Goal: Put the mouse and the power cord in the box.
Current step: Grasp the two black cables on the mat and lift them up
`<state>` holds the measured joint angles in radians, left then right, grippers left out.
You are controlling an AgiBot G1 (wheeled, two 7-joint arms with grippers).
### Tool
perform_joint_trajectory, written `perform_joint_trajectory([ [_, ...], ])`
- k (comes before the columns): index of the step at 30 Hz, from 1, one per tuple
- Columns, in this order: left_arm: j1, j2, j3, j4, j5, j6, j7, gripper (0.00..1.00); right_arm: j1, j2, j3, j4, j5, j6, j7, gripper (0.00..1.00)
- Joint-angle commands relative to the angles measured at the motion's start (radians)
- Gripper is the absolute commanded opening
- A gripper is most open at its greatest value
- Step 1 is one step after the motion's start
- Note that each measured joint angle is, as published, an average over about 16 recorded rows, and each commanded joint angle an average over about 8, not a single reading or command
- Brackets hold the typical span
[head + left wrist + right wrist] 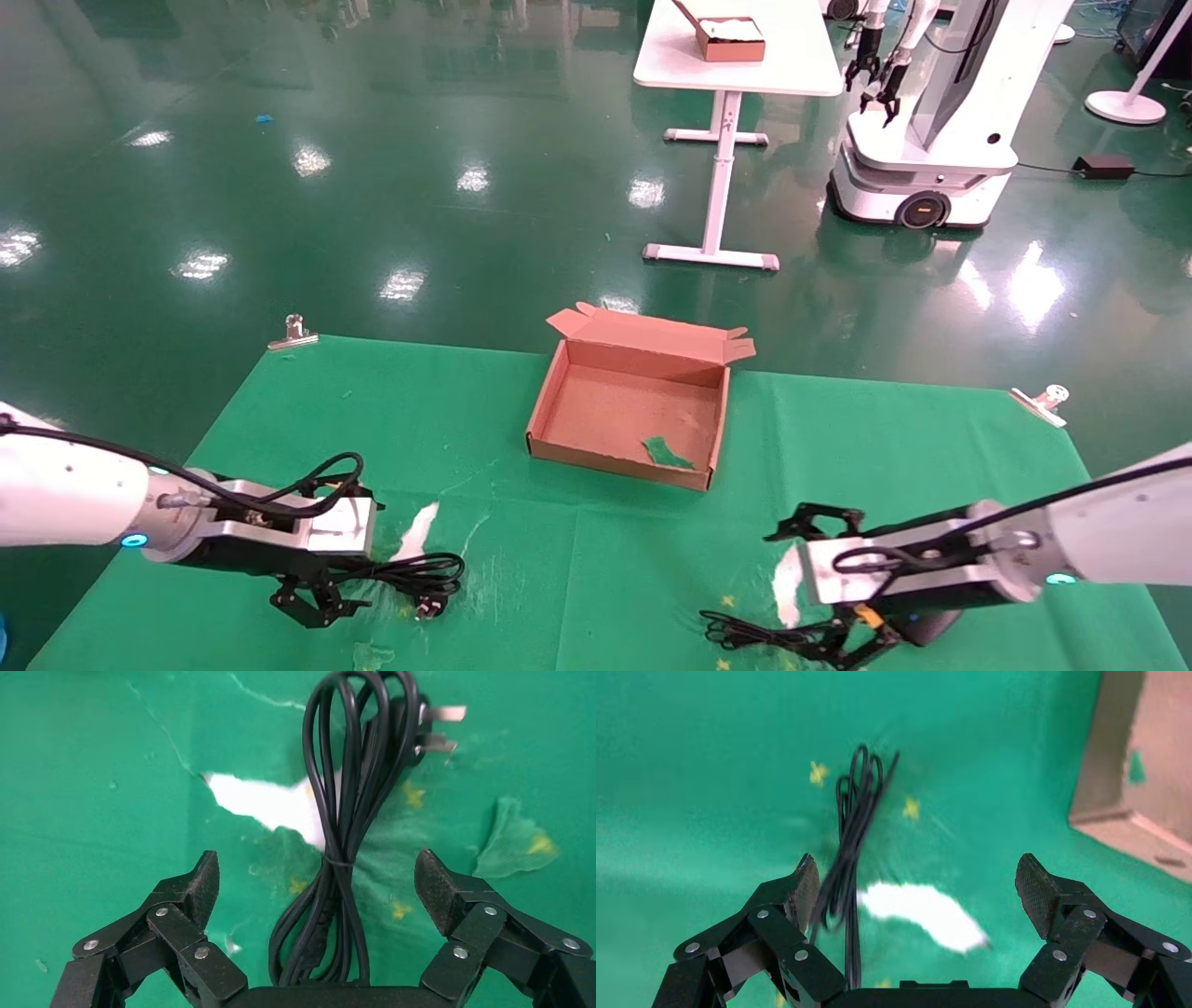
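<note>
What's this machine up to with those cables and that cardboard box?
It is packing. The left gripper, fingers open, is over the coiled power cord on the green cloth, not yet gripping. The right gripper, also open, hovers by the mouse's thin bundled cable; the mouse itself is hidden under that arm. The box sits open between them, holding only a green scrap.

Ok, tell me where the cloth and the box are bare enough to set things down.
The box floor is bare except a green scrap near its front right corner. The cloth between the box and the left clip is bare too. The near edge is crowded: the power cord under the left tool, thin cable by the right tool.
</note>
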<state>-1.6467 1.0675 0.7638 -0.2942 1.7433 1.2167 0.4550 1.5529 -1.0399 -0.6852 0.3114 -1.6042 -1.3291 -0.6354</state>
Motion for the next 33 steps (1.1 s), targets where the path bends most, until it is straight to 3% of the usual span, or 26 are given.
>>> perform_joint_trajectory([
  [1, -0.010, 0.020, 0.008, 0.046, 0.015, -0.026, 0.030, 1.00, 0.016, -0.037, -0.006, -0.057, -0.008, 0.011, -0.037, 1.00],
  [9, -0.021, 0.055, 0.005, 0.153, 0.014, -0.074, 0.110, 1.00, 0.030, -0.095, -0.013, -0.188, -0.020, 0.059, -0.122, 1.00],
  [10, -0.022, 0.058, 0.004, 0.163, 0.012, -0.078, 0.118, 0.98, 0.031, -0.099, -0.013, -0.199, -0.020, 0.063, -0.129, 0.96],
  [11, -0.023, 0.060, 0.003, 0.172, 0.010, -0.082, 0.125, 0.91, 0.033, -0.102, -0.013, -0.209, -0.020, 0.065, -0.137, 0.87],
  [17, -0.028, 0.069, -0.008, 0.212, -0.003, -0.095, 0.159, 0.16, 0.040, -0.116, -0.012, -0.252, -0.020, 0.074, -0.169, 0.12],
  [19, -0.031, 0.070, -0.009, 0.219, -0.005, -0.098, 0.166, 0.00, 0.042, -0.119, -0.012, -0.261, -0.020, 0.075, -0.174, 0.00],
  [33, -0.031, 0.068, -0.010, 0.216, -0.008, -0.096, 0.165, 0.00, 0.042, -0.116, -0.011, -0.257, -0.018, 0.074, -0.173, 0.00],
])
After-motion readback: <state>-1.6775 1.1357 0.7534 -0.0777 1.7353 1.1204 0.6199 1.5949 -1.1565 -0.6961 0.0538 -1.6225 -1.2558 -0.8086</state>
